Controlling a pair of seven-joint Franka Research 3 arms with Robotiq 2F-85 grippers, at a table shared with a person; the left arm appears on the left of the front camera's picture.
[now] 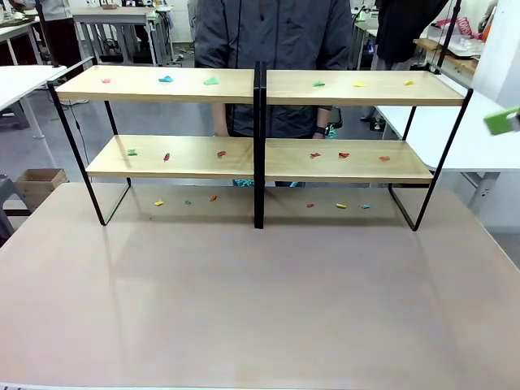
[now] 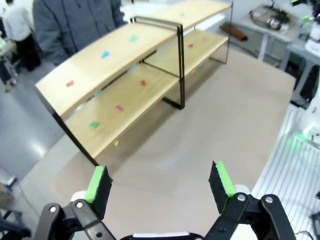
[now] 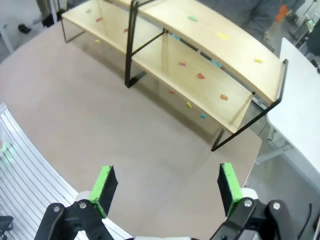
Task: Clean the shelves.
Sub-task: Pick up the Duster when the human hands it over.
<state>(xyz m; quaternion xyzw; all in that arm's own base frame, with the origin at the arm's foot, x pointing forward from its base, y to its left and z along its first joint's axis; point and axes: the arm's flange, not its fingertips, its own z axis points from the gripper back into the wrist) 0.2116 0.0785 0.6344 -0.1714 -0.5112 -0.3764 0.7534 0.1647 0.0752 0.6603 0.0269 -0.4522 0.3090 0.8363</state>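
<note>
Across mid-frame, shelves [image 1: 244, 85] hold tiny scraps [image 1: 166, 79]; left gripper [image 2: 158, 172] and right gripper [image 3: 166, 172] gape empty. Flat scraps may slip; jaws could hit the divider [image 1: 258, 122].

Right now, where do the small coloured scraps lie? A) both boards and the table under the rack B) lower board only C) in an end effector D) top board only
A: scraps lie on both boards of the shelves and on the table beneath.

I'm looking into a lab: white worktables [image 1: 23, 80] at upper left, an equipment-cluttered bench [image 2: 272, 22] upper right in the left wrist view, a cardboard box [image 1: 39, 185] on grey floor [image 1: 28, 142] at left.
</note>
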